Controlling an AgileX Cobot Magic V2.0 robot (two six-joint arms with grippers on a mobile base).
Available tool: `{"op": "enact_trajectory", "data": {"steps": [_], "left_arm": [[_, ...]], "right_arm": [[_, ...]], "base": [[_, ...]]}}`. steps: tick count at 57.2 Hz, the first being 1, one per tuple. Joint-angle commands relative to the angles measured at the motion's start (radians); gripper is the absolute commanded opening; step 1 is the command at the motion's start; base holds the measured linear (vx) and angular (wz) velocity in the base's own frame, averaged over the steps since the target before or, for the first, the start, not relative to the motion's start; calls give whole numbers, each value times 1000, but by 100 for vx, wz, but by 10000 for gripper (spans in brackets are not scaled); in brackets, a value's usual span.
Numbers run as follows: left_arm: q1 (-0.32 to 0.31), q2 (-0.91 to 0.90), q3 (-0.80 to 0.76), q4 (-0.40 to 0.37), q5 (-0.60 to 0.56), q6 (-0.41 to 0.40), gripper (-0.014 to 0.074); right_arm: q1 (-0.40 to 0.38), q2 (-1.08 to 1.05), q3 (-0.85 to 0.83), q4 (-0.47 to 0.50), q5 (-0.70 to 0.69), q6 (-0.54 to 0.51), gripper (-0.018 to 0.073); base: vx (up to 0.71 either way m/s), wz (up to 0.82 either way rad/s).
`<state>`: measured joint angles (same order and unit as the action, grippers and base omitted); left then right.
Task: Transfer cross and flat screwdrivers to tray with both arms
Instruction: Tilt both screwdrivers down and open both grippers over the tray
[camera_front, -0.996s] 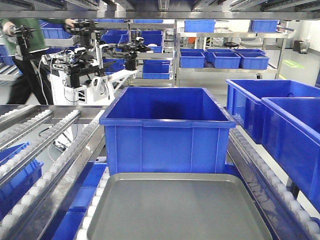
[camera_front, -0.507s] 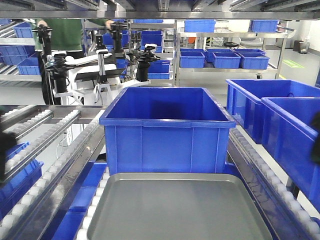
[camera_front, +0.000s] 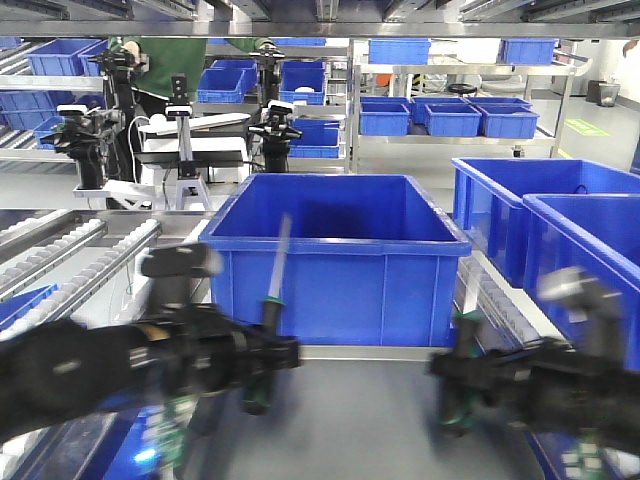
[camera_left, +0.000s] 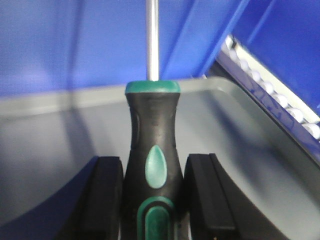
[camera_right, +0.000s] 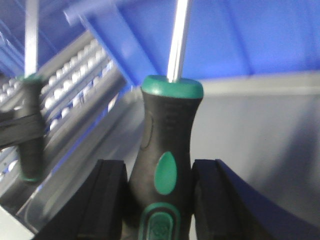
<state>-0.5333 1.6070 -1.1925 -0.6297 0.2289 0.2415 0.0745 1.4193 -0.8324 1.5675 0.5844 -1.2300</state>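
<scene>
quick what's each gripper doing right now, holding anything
Left gripper: closed on a screwdriver, shaft pointing up, above the tray.
Right gripper: closed on the other screwdriver, also upright over the tray.

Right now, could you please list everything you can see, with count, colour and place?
Screwdrivers: two, black handles with green ends, steel shafts; left one and right one, each held upright over the tray.
Tray: one, grey metal, below both arms on the roller lane.
Bin: one large, blue, directly behind the tray.
Other bins: several, blue, on the right lane and the far shelves.
Roller lanes: silvery with white rollers, left and right of the tray.
Another robot: white and black, in the background, with a person in green behind it.
Left fingers: black, closed on the left handle.
Right fingers: black, closed on the right handle.
</scene>
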Motion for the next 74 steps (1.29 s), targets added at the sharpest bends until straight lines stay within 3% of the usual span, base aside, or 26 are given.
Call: {"op": "enact_trajectory", "data": {"steps": [1, 11, 23, 30, 44, 52, 58, 66, 71, 74], "left_arm": [[-7, 21, -88, -76, -18, -2, 2], [-7, 95, -146, -133, 9, -2, 2], [-7, 111, -146, -143, -14, -4, 26], [-7, 111, -146, -142, -11, -4, 97], [-7, 111, -146, -138, 33, 0, 364], [-7, 109, -146, -108, 55, 5, 495], [-7, 107, -146, -101, 67, 5, 542], [-6, 105, -146, -94, 104, 6, 541], [-2, 93, -146, -67, 142, 6, 501], [-2, 81, -145, -46, 163, 6, 433]], "right_arm": [[37, 29, -71, 74, -6, -14, -8], [52, 134, -130, 64, 34, 84, -8], [52, 164, -149, 64, 27, 86, 34], [52, 164, -149, 56, 40, 79, 154], [52, 164, -149, 57, 79, 82, 549], [52, 164, -149, 57, 97, 82, 673], [52, 164, -149, 56, 113, 82, 673], [52, 158, -149, 56, 147, 82, 624], [51, 148, -149, 48, 159, 82, 536], [51, 137, -149, 30, 159, 82, 435]], "base": [[0, 0], [0, 0], [0, 0], [0, 0], [0, 0], [0, 0], [0, 0], [0, 0], [0, 0], [0, 0]]}}
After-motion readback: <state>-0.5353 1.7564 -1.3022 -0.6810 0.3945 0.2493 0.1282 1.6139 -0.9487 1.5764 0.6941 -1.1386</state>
